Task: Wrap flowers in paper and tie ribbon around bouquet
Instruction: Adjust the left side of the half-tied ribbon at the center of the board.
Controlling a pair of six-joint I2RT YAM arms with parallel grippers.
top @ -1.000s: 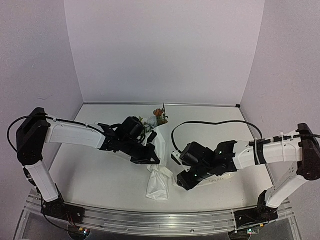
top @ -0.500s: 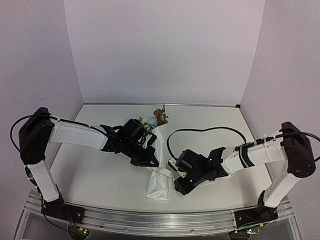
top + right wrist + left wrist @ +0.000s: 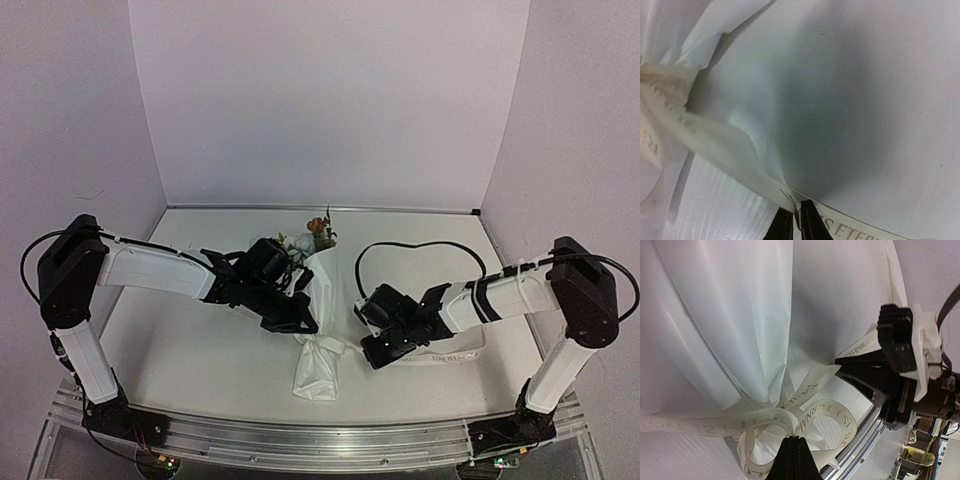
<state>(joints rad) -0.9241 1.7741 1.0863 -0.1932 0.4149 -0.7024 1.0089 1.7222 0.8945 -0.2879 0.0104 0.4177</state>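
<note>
The flowers [image 3: 316, 232] stick out of the far end of the paper [image 3: 322, 285], which is rolled round them into a cone lying on the table. The ribbon [image 3: 832, 412] loops round the cone's pinched neck. My left gripper [image 3: 796, 441] is shut on that ribbon where the loops cross, right at the neck [image 3: 305, 323]. My right gripper [image 3: 796, 209] is shut on a lettered stretch of ribbon [image 3: 855, 232] just right of the paper [image 3: 735, 140]. In the top view it [image 3: 368, 347] sits beside the neck. More ribbon [image 3: 445, 357] trails right under the arm.
The paper's loose tail [image 3: 316, 372] fans out toward the table's metal front rail [image 3: 320, 438]. The right arm's black cable [image 3: 420, 246] arches above the table behind it. Walls close the back and both sides.
The right gripper has gone from open to shut on the ribbon. Its arm reached left toward the bouquet's neck, then drew back right a little. The left gripper kept its hold.
</note>
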